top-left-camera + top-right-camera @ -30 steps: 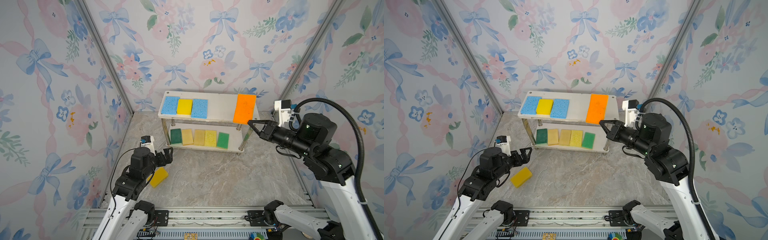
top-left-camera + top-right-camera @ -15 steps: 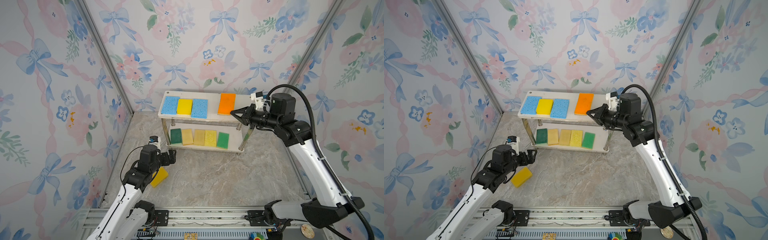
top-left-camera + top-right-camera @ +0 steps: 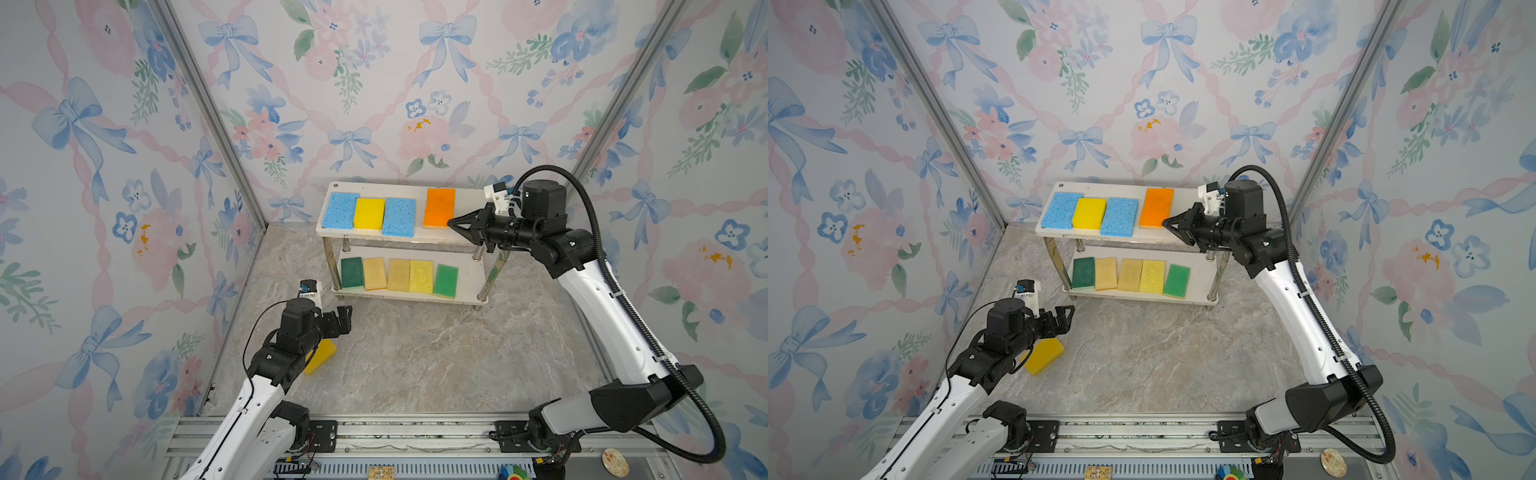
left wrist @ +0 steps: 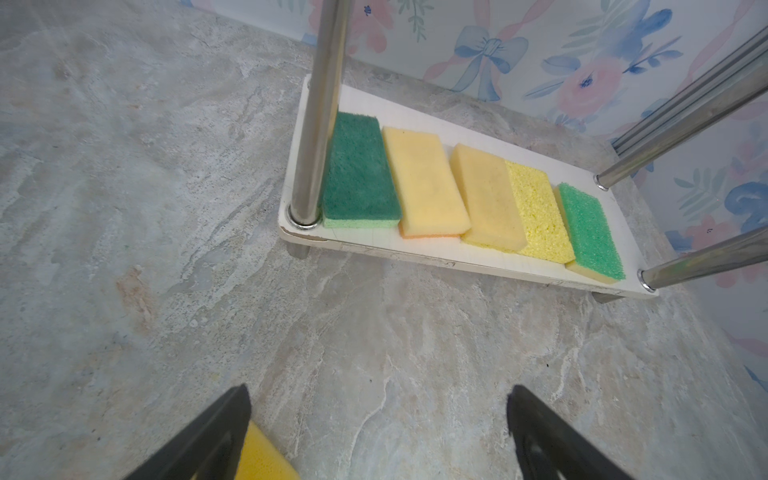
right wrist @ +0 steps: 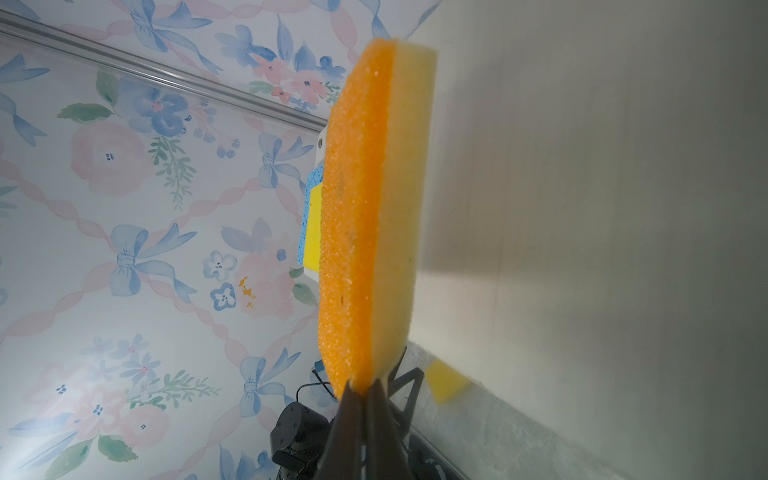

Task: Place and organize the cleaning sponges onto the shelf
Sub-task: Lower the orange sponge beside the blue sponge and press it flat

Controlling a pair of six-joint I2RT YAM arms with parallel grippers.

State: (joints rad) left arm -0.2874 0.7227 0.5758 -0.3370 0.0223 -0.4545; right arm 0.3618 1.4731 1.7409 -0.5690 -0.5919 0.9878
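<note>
Tagger: Right arm has come down from up near the camera to the shelf (image 3: pixel 467 197). The orange sponge (image 3: pixel 439 206) is now held just above the top board. Left gripper (image 3: pixel 344 318) has come down a little.

Checker: Grips?

Tagger: Right gripper (image 3: pixel 453 224) is pinched fully closed on the orange sponge's front corner. The left one is spread wide and empty, above the marbled floor (image 3: pixel 415 353), beside the loose yellow sponge (image 3: pixel 322 357).

Checker: How does the sponge look, and where is it?

Tagger: Flat rectangle, orange scouring face up, just above the right part of the top board. There's a gap between it and the near blue sponge (image 3: pixel 399 217). Left of that come the bright yellow sponge (image 3: pixel 368 213) and the far blue sponge (image 3: pixel 340 210).

Checker: View differences?

Tagger: The right wrist view shows a pale yellow foam layer under the orange face (image 5: pixel 357 232), which is barely visible from above. The left wrist view gives the lower row close up:
- dark green sponge (image 4: pixel 357 166) on a light green base, against a chrome leg (image 4: pixel 320 108)
- tan sponge (image 4: pixel 424 183) on an orange base
- second tan sponge (image 4: pixel 488 195)
- porous yellow sponge (image 4: pixel 538 212)
- light green sponge (image 4: pixel 590 230)

That view doesn't show the top board. Only the top views show both tiers together.
</note>
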